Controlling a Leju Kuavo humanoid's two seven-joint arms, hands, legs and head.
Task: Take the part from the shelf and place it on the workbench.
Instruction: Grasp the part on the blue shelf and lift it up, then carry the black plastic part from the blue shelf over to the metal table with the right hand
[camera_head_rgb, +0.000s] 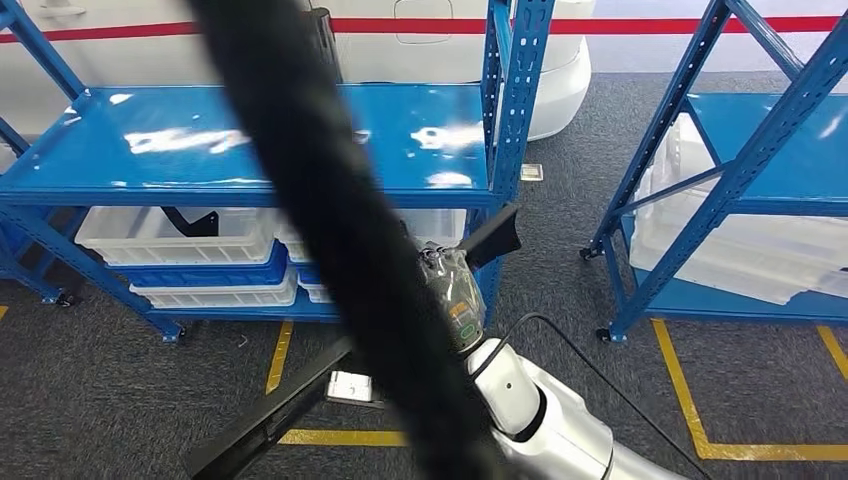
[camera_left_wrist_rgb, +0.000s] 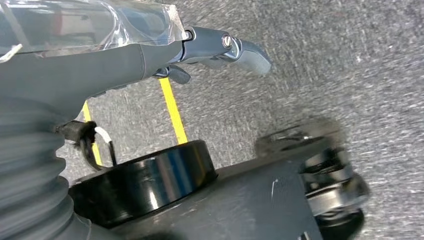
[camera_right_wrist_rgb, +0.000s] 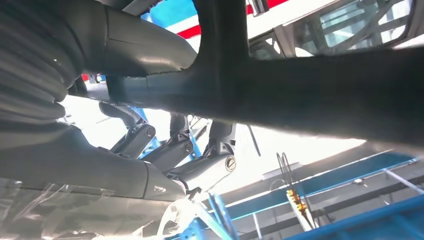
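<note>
A thick black cable (camera_head_rgb: 330, 230) crosses the head view out of focus and hides the middle of the blue shelf (camera_head_rgb: 250, 135) and most of the right hand (camera_head_rgb: 452, 290). How its fingers lie there I cannot tell. The long black part (camera_head_rgb: 270, 415) is hidden by the cable in its middle; its far end (camera_head_rgb: 492, 238) shows beyond. In the right wrist view the part (camera_right_wrist_rgb: 320, 92) is dark and cut by the picture's edge. In the left wrist view the left hand (camera_left_wrist_rgb: 150, 55) is cut by the edge, and a castor wheel (camera_left_wrist_rgb: 330, 175) is blurred.
</note>
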